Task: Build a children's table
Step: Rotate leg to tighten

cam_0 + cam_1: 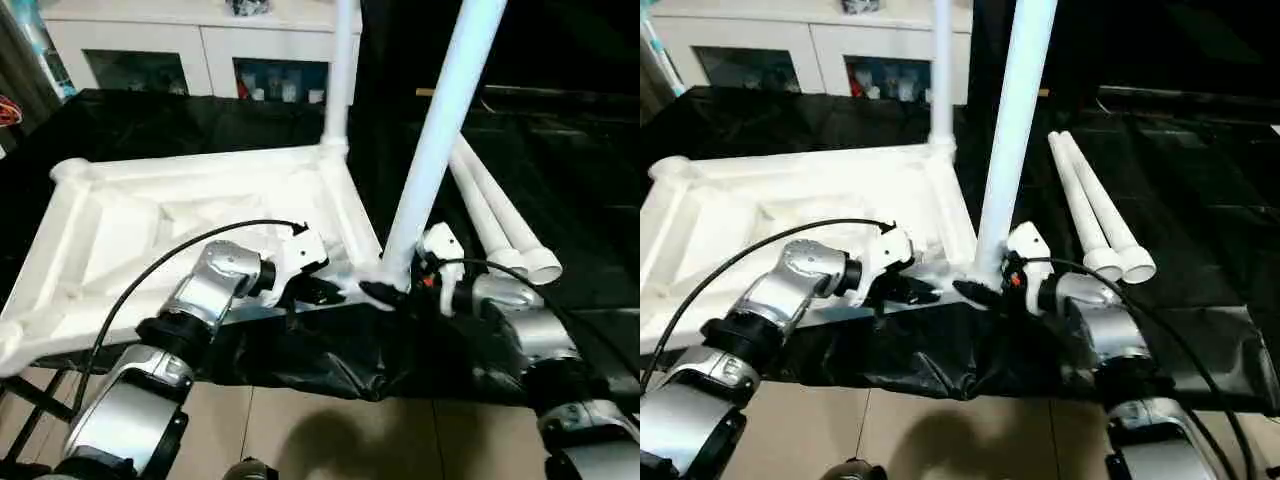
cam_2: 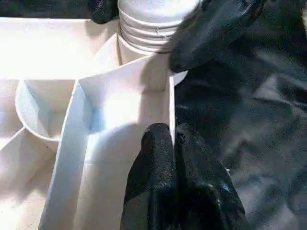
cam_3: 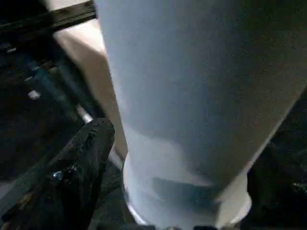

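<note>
The small all-white plastic children's table top (image 1: 190,230) lies upside down on the big black-sheeted folding table (image 1: 590,230), its ribbed underside facing up, near the front edge of that black surface. 2 long white tapered tube legs already stand upright in its corner sockets: 1 at the far right corner (image 1: 340,70), and 1 at the near right corner (image 1: 440,130), leaning a little to the right. 2 more white tube legs (image 1: 1095,210) lie side by side, touching each other, on the black sheet just to the right of the top.

The left gripper (image 2: 175,143) has its 2 black fingers closed on either side of the thin outer wall of the top right beside the near right socket. In the left wrist view the ridged foot of the standing leg sits in that socket, with a black finger (image 2: 211,28) of the other gripper against it.

The right gripper (image 1: 385,293) stands wide at the base of the near right leg, its fingers spread either side of the tube; whether they press on it I cannot tell. In the right wrist view 1 black finger (image 3: 81,158) lies just beside the leg's flared foot.

At the back stands a white cabinet with glass doors (image 1: 190,50).
</note>
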Available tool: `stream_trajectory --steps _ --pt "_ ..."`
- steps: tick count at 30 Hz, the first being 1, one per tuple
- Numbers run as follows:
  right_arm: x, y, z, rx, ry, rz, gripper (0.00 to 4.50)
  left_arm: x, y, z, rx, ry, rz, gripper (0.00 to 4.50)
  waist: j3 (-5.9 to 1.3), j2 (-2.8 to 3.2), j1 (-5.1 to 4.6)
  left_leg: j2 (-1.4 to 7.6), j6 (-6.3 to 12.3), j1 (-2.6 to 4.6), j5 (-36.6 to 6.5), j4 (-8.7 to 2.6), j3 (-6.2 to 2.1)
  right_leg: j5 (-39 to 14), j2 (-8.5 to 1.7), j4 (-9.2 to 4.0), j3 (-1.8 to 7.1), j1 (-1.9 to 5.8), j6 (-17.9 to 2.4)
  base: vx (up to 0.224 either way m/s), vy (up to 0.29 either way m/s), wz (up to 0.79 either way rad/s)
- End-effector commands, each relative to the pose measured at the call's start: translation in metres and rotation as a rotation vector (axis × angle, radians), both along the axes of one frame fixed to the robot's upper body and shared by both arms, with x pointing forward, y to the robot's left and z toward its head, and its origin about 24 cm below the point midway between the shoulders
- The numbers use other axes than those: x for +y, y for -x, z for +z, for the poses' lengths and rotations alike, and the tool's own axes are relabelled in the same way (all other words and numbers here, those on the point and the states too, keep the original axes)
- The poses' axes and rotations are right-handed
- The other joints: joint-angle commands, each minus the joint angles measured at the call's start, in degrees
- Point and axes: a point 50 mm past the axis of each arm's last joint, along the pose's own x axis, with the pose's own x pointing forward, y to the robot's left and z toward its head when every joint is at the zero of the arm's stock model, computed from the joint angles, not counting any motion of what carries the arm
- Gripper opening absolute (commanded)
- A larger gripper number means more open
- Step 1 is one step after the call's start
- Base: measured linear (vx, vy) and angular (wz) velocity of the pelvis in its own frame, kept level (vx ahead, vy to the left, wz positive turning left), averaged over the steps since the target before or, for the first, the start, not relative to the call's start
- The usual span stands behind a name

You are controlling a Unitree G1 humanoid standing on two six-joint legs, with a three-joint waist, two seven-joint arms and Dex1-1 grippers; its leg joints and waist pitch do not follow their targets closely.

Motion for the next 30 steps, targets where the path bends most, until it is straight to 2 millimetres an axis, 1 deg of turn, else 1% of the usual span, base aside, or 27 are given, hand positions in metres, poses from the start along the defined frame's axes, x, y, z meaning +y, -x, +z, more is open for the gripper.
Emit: stream_trajectory --steps 1,3,4,5,6,8,9,10,12,15,18,19,20,22,23,26,27,29,30 --pt "0.03 0.016 0.005 0.022 -0.027 0.277 3.88 -0.014 0.001 0.012 -0.045 0.019 -0.092 0.0 -3.67 -0.39 0.22 3.88 2.52 1.4 -15.1 -4.06 -1.79 -13.2 -4.92 -4.6 2.81 2.46 -12.6 0.0 0.0 0.0" --pt "0.03 0.019 0.005 0.03 -0.024 0.303 3.88 -0.012 0.001 0.012 -0.044 0.016 -0.098 0.0 -3.73 -0.46 0.41 3.88 2.83 1.41 -14.4 -3.98 -1.73 -12.6 -4.96 -4.49 2.86 2.41 -12.6 0.0 0.0 0.0" --pt "0.03 0.02 0.006 0.035 -0.022 0.319 3.88 -0.011 0.001 0.012 -0.043 0.015 -0.101 0.0 -3.74 -0.39 0.59 3.97 2.86 1.49 -14.3 -3.95 -1.72 -12.8 -5.08 -4.55 2.9 2.28 -12.7 0.0 0.0 0.0" --pt "0.029 0.025 0.006 0.042 -0.007 0.372 3.88 -0.005 0.001 0.013 -0.035 0.004 -0.117 0.0 -3.71 -0.37 0.7 3.99 2.79 1.51 -14.4 -3.96 -1.74 -13.1 -5.07 -4.58 2.87 2.24 -12.7 0.0 0.0 0.0" --pt "0.029 0.027 0.007 0.032 0.001 0.39 3.88 -0.003 0.0 0.013 -0.033 -0.003 -0.123 0.0 -3.79 -0.39 0.97 3.97 2.77 1.57 -14.1 -3.96 -1.74 -12.9 -4.98 -4.51 2.85 2.33 -12.5 0.0 0.0 0.0" --pt "0.028 0.028 0.007 0.027 0.007 0.4 3.88 -0.001 0.0 0.013 -0.03 -0.009 -0.128 0.0 -3.71 -0.36 1.03 4.02 2.53 1.52 -14.6 -4.07 -1.81 -13.3 -5.06 -4.55 2.87 2.2 -12.4 0.0 0.0 0.0" --pt "0.028 0.028 0.007 0.025 0.01 0.406 3.72 0.001 0.0 0.013 -0.028 -0.016 -0.132 0.0 -3.65 -0.38 1.01 4.0 2.02 1.57 -15.4 -4.1 -1.81 -14.7 -5.15 -4.68 2.89 2.11 -12.3 0.0 0.0 0.0" --pt "0.028 0.028 0.007 0.027 0.011 0.407 3.72 0.001 0.0 0.013 -0.028 -0.018 -0.133 0.0 -3.64 -0.33 1.02 4.0 1.86 1.6 -15.7 -4.12 -1.84 -15.2 -5.17 -4.71 2.89 2.11 -12.2 0.0 0.0 0.0" --pt "0.028 0.029 0.006 0.033 0.013 0.41 3.54 0.003 0.0 0.013 -0.024 -0.022 -0.14 0.0 -3.64 -0.39 1.0 4.01 1.56 1.58 -15.8 -4.18 -1.88 -15.7 -5.17 -4.74 2.9 2.13 -12.1 0.0 0.0 0.0" --pt "0.028 0.031 0.006 0.046 0.016 0.418 3.26 0.004 0.0 0.013 -0.02 -0.025 -0.149 0.0 -3.74 -0.32 1.06 4.04 1.55 1.64 -15.2 -4.15 -1.84 -14.2 -5.1 -4.59 2.91 2.12 -12.3 0.0 0.0 0.0" --pt "0.028 0.033 0.005 0.057 0.014 0.419 3.16 0.004 0.001 0.013 -0.016 -0.024 -0.154 0.0 -3.78 -0.36 1.17 3.97 1.9 1.55 -14.4 -4.03 -1.76 -12.7 -5.11 -4.46 2.91 2.21 -12.6 0.0 0.0 0.0" --pt "0.028 0.033 0.003 0.064 0.006 0.409 2.99 0.002 0.001 0.012 -0.014 -0.019 -0.151 0.0 -3.77 -0.33 1.22 3.98 1.94 1.58 -14.5 -4.05 -1.77 -13.0 -5.1 -4.5 2.89 2.2 -12.6 0.0 0.0 0.0" --pt "0.029 0.033 0.003 0.067 0.001 0.403 2.99 0.001 0.001 0.011 -0.014 -0.016 -0.148 0.0 -3.73 -0.32 1.24 4.0 1.85 1.6 -14.8 -4.07 -1.78 -13.5 -5.13 -4.55 2.88 2.14 -12.6 0.0 0.0 0.0" --pt "0.029 0.032 0.001 0.061 -0.012 0.367 2.81 -0.002 0.001 0.011 -0.012 0.001 -0.125 0.0 -3.68 -0.31 1.24 4.01 1.59 1.65 -15.3 -4.1 -1.79 -14.5 -5.18 -4.66 2.9 2.12 -12.4 0.0 0.0 0.0" --pt "0.029 0.031 0.001 0.061 -0.014 0.361 2.79 -0.003 0.001 0.011 -0.012 0.003 -0.12 0.0 -3.7 -0.34 1.22 4.02 1.5 1.67 -15.4 -4.1 -1.8 -14.6 -5.19 -4.65 2.91 2.13 -12.4 0.0 0.0 0.0" --pt "0.032 0.025 -0.002 0.048 -0.037 0.26 2.75 -0.008 -0.002 0.011 -0.019 0.022 -0.067 0.0 -3.64 -0.37 1.11 3.98 1.18 1.6 -15.7 -4.2 -1.89 -15.4 -5.22 -4.7 2.9 2.12 -12.2 0.0 0.0 0.0" --pt "0.034 0.023 -0.005 0.05 -0.046 0.202 2.73 -0.012 -0.004 0.01 -0.025 0.034 -0.037 0.0 -3.43 -0.47 0.81 3.89 0.62 1.67 -17.1 -4.28 -1.95 -18.1 -5.35 -5.06 2.91 1.99 -11.7 0.0 0.0 0.0" --pt "0.037 0.017 -0.01 0.041 -0.034 0.105 2.72 -0.018 -0.006 0.01 -0.031 0.048 0.0 0.0 -3.39 -0.52 0.66 3.85 0.13 1.77 -17.7 -4.35 -2.09 -20.2 -5.45 -5.26 2.9 1.94 -11.2 0.0 0.0 0.0" --pt "0.039 0.013 -0.013 0.028 -0.024 0.035 2.72 -0.023 -0.008 0.01 -0.038 0.055 0.027 0.0 -3.3 -0.57 0.5 3.82 -0.36 1.95 -18.7 -4.43 -2.18 -22.3 -5.5 -5.58 2.93 1.77 -10.6 0.0 0.0 0.0"
